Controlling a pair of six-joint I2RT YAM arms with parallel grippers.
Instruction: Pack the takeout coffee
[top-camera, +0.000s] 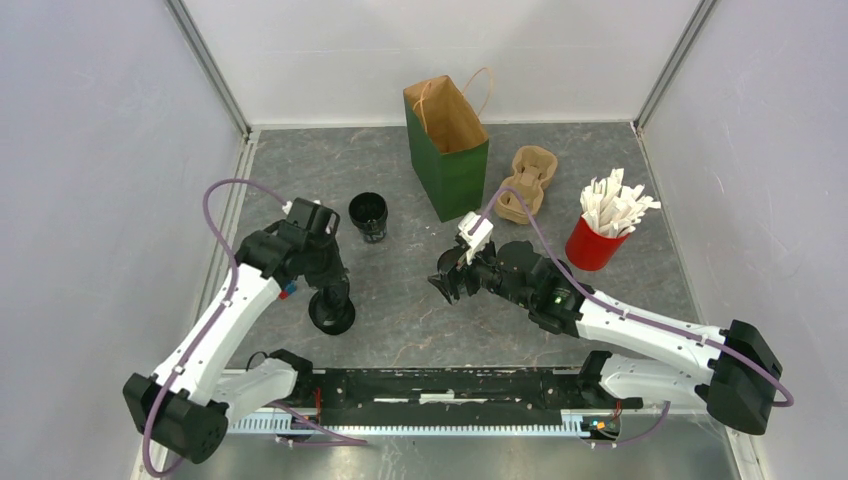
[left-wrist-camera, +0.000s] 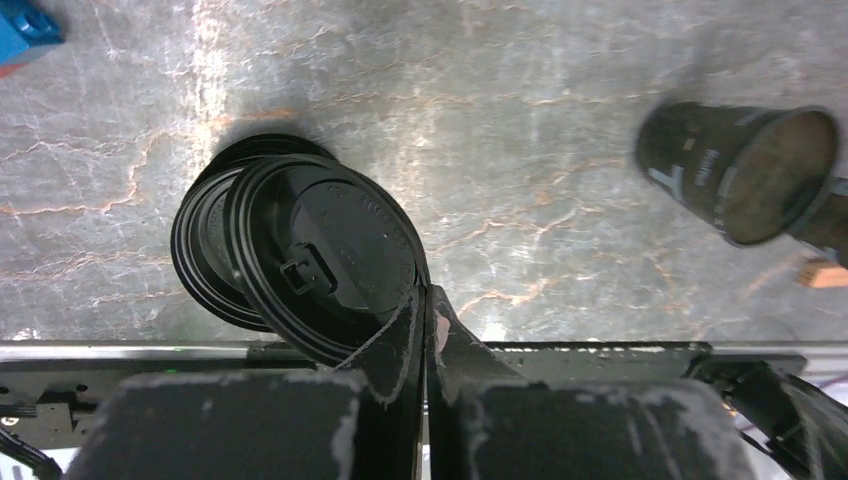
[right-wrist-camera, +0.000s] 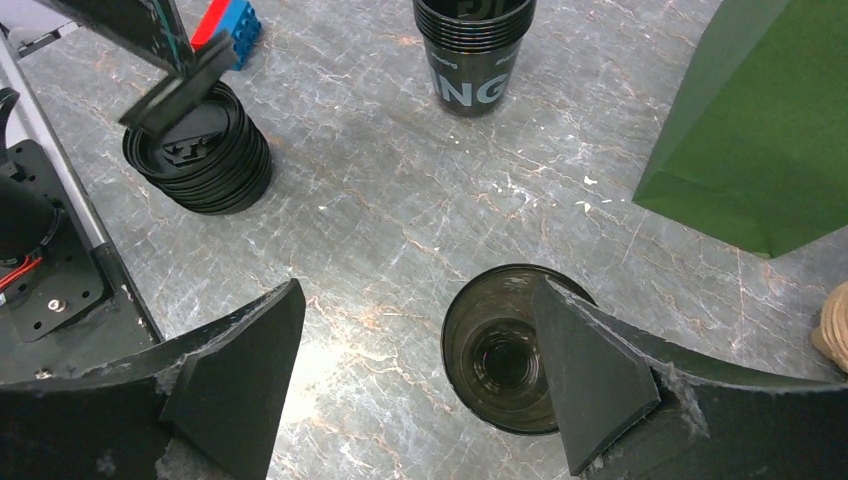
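My left gripper (left-wrist-camera: 425, 298) is shut on the rim of one black lid (left-wrist-camera: 335, 255) and holds it tilted just above the stack of black lids (left-wrist-camera: 197, 250). From above, the left gripper (top-camera: 330, 298) is over that stack (top-camera: 332, 318). My right gripper (right-wrist-camera: 415, 300) is wide open and empty. A single open black cup (right-wrist-camera: 500, 350) stands on the table, its rim partly under the right finger (right-wrist-camera: 590, 380). From above, the right gripper (top-camera: 447, 283) hides this cup. A stack of nested black cups (top-camera: 368, 215) stands further back.
An open green paper bag (top-camera: 447, 150) stands at the back centre. A tan pulp carrier (top-camera: 527, 183) lies to its right, then a red cup of white packets (top-camera: 597, 240). A blue and red block (right-wrist-camera: 230, 25) lies near the lid stack.
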